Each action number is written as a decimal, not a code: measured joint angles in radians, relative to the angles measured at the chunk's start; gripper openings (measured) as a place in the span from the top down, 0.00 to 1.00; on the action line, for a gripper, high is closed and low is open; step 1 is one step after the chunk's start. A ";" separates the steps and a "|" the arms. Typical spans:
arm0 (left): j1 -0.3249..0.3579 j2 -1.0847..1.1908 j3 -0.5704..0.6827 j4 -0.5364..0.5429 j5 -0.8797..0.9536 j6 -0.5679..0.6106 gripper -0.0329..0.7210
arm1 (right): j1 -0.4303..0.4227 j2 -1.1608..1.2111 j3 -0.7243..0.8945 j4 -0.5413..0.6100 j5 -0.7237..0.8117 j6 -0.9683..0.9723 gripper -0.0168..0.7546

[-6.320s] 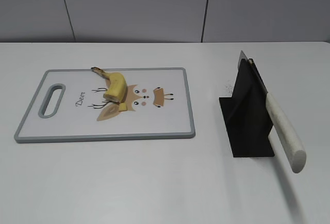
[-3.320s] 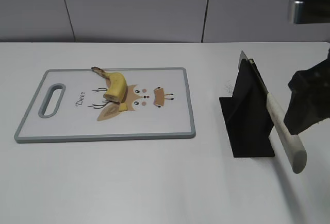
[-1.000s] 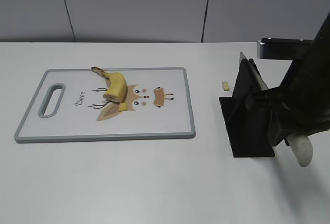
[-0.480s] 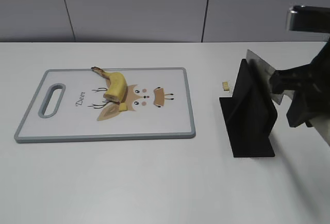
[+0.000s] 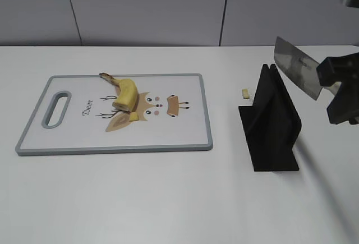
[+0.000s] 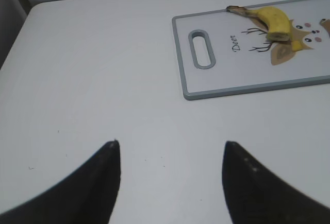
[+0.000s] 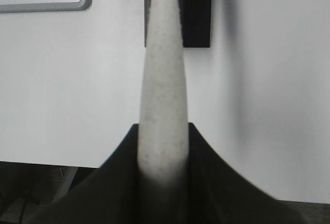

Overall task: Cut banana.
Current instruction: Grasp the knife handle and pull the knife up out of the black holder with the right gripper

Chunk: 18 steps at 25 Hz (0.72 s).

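Right pincer (image 7: 161,157): closed on the pale speckled handle (image 7: 161,80) of a broad steel kitchen knife (image 5: 297,67), black fingers (image 7: 209,172) pressing it from both sides. Blade held in the air, clear of the black slotted knife stand (image 5: 269,122), sloping down toward the pincer at 4 o'clock; judged to be carried so that the edge can be brought across to the fruit.

Left pincer (image 6: 170,162): open, empty, black fingertips (image 6: 105,162) spread above bare white worktop (image 6: 93,69); judged to be waiting until the fruit needs steadying.

Knife stand: upright on the worktop below the blade, slot vacant.

Small pale crumb (image 5: 245,93): on the worktop at 10 o'clock from the stand.

White rectangular cutting board with grey rim and oval handle slot (image 5: 115,114): flat on the worktop, well apart from the stand at 9 o'clock. Printed with a tan cartoon deer face (image 5: 154,106) and the cursive word "Deer" (image 5: 87,108). No other writing legible.

Short yellow unpeeled banana piece with dark stem (image 5: 124,91): lying on the board, stem toward 10 o'clock, cut end touching the deer print; a small yellow chunk (image 5: 133,116) lies just beside that end.
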<state>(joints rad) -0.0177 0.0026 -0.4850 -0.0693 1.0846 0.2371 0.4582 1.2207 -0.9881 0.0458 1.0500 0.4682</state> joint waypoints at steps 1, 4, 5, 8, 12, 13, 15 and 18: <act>0.000 0.000 0.000 0.000 0.000 0.000 0.17 | 0.000 -0.006 0.000 -0.003 0.001 0.001 0.75; 0.000 0.000 0.000 0.000 0.000 0.000 0.17 | 0.000 -0.020 -0.014 -0.017 0.016 0.001 0.75; 0.000 0.000 0.000 0.000 0.000 0.000 0.17 | 0.000 -0.024 -0.024 -0.022 0.025 -0.003 0.75; 0.000 0.000 0.000 0.000 0.000 0.000 0.17 | 0.000 -0.028 -0.079 -0.026 0.069 -0.037 0.75; 0.000 0.000 0.000 0.000 0.000 0.000 0.17 | 0.000 -0.028 -0.147 -0.029 0.125 -0.066 0.75; 0.000 0.000 0.000 0.000 0.000 0.000 0.17 | 0.000 -0.028 -0.164 -0.031 0.130 -0.068 0.75; 0.000 0.000 0.000 0.000 0.000 0.000 0.17 | 0.000 -0.029 -0.195 -0.031 0.131 -0.077 0.75; 0.000 0.000 0.000 0.000 0.000 0.000 0.17 | 0.000 -0.029 -0.226 -0.032 0.132 -0.112 0.75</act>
<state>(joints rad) -0.0177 0.0026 -0.4850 -0.0693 1.0846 0.2371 0.4582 1.1918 -1.2141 0.0137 1.1820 0.3559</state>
